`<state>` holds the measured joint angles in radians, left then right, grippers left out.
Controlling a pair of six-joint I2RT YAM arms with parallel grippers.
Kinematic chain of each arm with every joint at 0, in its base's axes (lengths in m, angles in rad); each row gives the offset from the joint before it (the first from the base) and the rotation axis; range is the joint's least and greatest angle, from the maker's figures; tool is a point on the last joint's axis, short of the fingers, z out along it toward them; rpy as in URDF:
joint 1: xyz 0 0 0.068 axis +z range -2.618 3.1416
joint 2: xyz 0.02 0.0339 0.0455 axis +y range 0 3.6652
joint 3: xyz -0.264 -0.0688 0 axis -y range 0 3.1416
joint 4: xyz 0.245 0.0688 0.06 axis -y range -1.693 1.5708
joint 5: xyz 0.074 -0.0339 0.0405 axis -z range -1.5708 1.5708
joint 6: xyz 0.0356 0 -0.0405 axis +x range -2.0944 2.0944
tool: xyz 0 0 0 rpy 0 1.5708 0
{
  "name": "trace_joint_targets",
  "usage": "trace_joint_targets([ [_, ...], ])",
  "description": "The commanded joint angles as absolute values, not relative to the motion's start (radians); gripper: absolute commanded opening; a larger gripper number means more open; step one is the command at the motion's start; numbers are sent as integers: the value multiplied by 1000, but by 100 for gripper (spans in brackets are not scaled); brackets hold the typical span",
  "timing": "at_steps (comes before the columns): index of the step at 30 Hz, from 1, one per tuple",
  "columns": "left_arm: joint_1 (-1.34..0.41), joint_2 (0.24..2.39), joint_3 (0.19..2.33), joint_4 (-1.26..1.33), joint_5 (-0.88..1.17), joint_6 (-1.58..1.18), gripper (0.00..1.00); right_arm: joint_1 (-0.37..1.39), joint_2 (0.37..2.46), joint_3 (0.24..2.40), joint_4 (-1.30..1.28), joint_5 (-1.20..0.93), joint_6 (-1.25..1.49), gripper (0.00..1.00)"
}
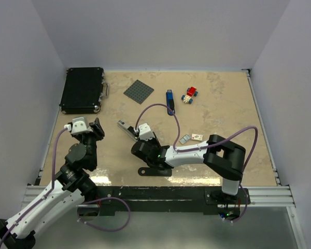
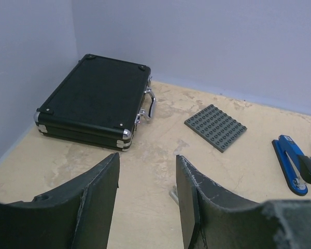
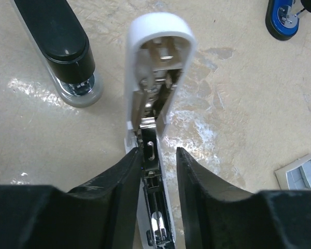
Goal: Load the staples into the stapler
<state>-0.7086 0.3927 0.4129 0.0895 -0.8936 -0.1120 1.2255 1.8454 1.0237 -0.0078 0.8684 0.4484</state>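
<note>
Right claw: fingers straddle the open rail of the white stapler. The left pad looks in contact and there is a sliver of gap at the right, so cannot tell if it is truly clamped.
Left claw: jaws apart, nothing between them, raised off to the left, facing the black case.
Staples: on the table to the right of the right arm's wrist, apart from claw and stapler, not picked up.
Cover: swung up, channel exposed. Cannot tell whether a strip sits in it.
Risk, slip: the rail is thin and slick, and a one-sided pinch could twist or skid it.
Risk, cover: a nudge may drop the lid and close the channel.
Risk, clutter: the black stapler and blue stapler are near, and a sweeping forearm could knock them.
Risk, pickup: the box is tiny and lies low, so a poor grip would likely spill strips.
</note>
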Motion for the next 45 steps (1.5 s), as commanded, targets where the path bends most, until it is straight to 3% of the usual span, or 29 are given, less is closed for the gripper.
trace_joint_targets([
  [1, -690, 388, 417, 135, -882, -100, 52, 1232, 1777, 1054, -103, 848, 497, 40],
  [12, -673, 391, 425, 127, -862, -107, 53, 1232, 1645, 1069, -227, 695, 535, 64],
  [16, -669, 396, 431, 120, -853, -106, 53, 1213, 1565, 1040, -294, 618, 564, 66],
  [23, -644, 426, 443, 115, -807, -117, 54, 950, 1411, 985, -452, 434, 560, 65],
  [31, -578, 445, 449, 109, -739, -138, 54, 600, 1445, 986, -500, 252, 347, 58],
  [45, -542, 468, 449, 107, -707, -143, 54, 546, 1641, 1074, -500, 106, 209, 33],
])
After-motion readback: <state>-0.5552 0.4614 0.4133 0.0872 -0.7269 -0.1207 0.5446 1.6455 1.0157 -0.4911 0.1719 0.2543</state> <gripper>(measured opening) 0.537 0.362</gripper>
